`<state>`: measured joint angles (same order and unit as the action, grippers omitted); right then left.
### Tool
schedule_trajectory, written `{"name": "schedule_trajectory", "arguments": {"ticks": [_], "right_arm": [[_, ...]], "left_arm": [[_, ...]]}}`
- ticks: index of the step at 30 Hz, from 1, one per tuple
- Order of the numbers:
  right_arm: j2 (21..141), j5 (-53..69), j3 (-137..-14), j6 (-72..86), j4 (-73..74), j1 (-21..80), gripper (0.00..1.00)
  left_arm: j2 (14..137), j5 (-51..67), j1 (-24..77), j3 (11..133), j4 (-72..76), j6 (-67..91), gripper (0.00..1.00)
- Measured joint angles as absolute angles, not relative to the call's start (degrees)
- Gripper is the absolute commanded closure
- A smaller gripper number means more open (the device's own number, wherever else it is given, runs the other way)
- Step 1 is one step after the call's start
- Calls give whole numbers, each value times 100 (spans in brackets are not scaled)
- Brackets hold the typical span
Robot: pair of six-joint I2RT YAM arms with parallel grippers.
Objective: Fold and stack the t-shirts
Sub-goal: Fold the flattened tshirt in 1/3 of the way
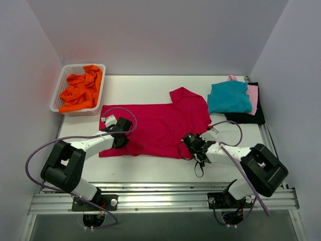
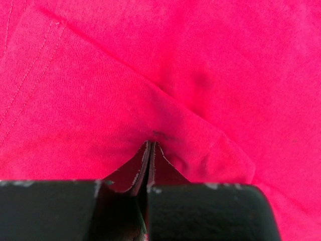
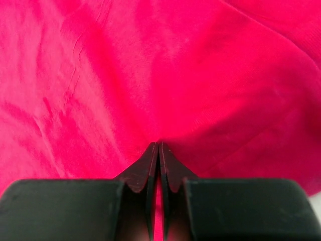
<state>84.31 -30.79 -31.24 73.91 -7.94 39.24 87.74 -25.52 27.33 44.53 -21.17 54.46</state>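
Pinching the crimson t-shirt [image 1: 155, 125] are both end effectors [image 2: 150, 145] [image 3: 158, 145].

black t-shirt [image 1: 247, 118]: mostly buried, far-right corner | pale pink t-shirt [image 1: 254, 96]: only an edge shows under teal t-shirt [image 1: 228, 97] | crimson t-shirt [image 2: 150, 65]: cropped in both wrist views

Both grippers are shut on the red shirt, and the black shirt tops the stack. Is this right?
No: the top view shows the teal shirt on top, the black shirt lowest. Left gripper and right gripper are shut on the red shirt.
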Motion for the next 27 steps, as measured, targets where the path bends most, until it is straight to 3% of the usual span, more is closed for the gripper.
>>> {"name": "schedule_trajectory", "arguments": {"ticks": [4, 6, 8, 9, 10, 11, 12, 13, 17, 22, 27], "right_arm": [[7806, -3131, -2923, 7826, 211, 4366, 100], [7441, -3240, -2919, 7999, 781, 4571, 100], [7118, -3417, -3057, 8119, 1304, 4729, 83], [7017, -3516, -3247, 8147, 1608, 4788, 72], [6952, -3662, -3507, 8176, 1846, 4829, 42], [6923, -3826, -3813, 8213, 2032, 4856, 30], [6923, -3999, -4191, 8110, 2228, 4875, 24], [6936, -4176, -4558, 8053, 2298, 4880, 19], [7262, -4751, -5815, 6925, 1782, 4685, 14], [8884, -3374, -6947, 5330, 257, 3183, 17], [11146, -2239, -8462, 4416, -213, 2276, 22]], "left_arm": [[8569, -2488, 3011, 4372, -2464, 5572, 98], [8381, -2477, 3197, 4353, -2746, 5645, 88], [8134, -2480, 3371, 4416, -3100, 5688, 72], [7999, -2480, 3444, 4510, -3291, 5712, 51], [7867, -2486, 3487, 4659, -3500, 5701, 40], [7754, -2493, 3509, 4864, -3708, 5728, 31], [7614, -2528, 3522, 5142, -3857, 5736, 19], [7483, -2561, 3524, 5384, -3933, 5725, 15], [7002, -2818, 3522, 6239, -4025, 5686, 10], [6917, -3094, 3395, 6711, -3933, 5448, 11], [7096, -3050, 3111, 6506, -3723, 5151, 12]]}}
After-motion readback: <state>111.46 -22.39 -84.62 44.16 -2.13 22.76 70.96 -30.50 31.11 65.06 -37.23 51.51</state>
